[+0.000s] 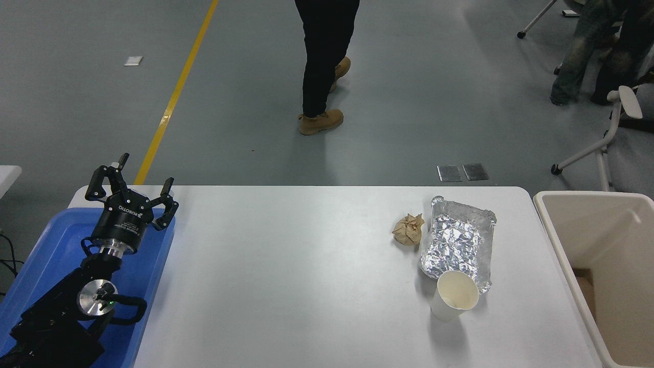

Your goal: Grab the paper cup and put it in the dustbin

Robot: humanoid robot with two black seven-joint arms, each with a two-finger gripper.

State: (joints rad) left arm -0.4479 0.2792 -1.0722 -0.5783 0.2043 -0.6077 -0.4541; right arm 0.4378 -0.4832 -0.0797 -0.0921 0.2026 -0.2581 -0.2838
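Observation:
The white paper cup (453, 296) stands upright near the table's front right, its cream inside showing. It touches the near end of a crinkled silver foil tray (458, 243). The beige dustbin (561, 240) stands off the table's right edge, open at the top. My left gripper (134, 185) is open and empty, parked over a blue tray at the lower left, far from the cup. My right arm is out of view.
A crumpled brown paper ball (409, 229) lies just left of the foil tray. The shallow blue tray (46, 255) sits at the table's left edge under my left arm. A person's legs (322, 66) are on the floor beyond the table.

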